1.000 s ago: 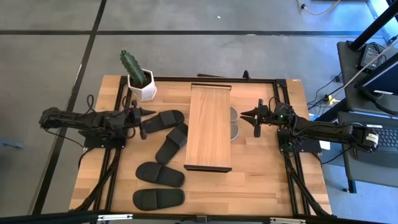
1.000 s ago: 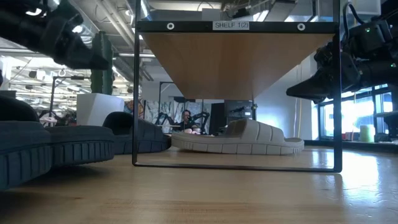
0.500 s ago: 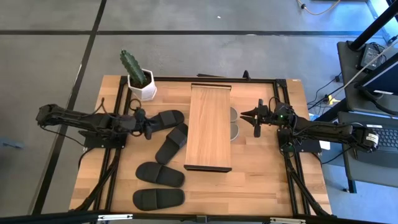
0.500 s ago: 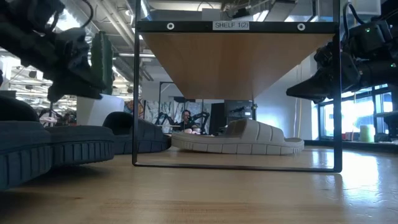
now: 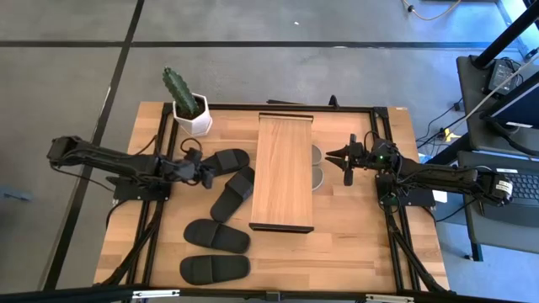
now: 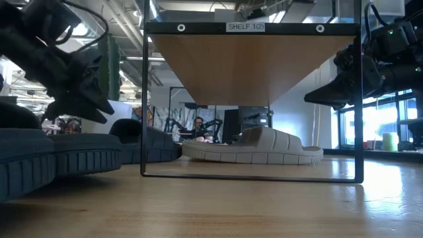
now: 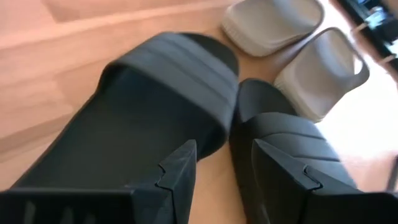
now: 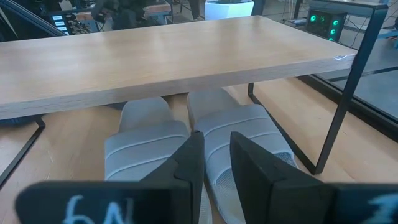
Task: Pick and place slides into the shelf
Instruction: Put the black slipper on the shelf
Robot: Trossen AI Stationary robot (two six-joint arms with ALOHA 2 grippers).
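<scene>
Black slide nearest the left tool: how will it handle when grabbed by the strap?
The black slide looks like thick moulded rubber, so probably light and slightly bendy. Its wide strap arches clear of the footbed, a likely handhold. The matte surface suggests little slip. The left tool, open, hovers beside it.

This is a robotics lab or test workshop rather than a home. The wooden table (image 5: 337,244) stands on a bare grey concrete floor (image 5: 337,76) marked with dark tape lines, and a side bench with a keyboard (image 5: 524,187) and trailing cables sits next to it. Beyond the right gripper's fingers (image 8: 186,163), past the shelf (image 8: 168,62) labelled "SHELF 1(2)", stands electronic equipment with green lights (image 8: 328,23), while the low view shows exposed ceiling ducts (image 6: 125,16), large windows (image 6: 373,122) and a person (image 6: 197,127) seated at a distant desk.
</scene>
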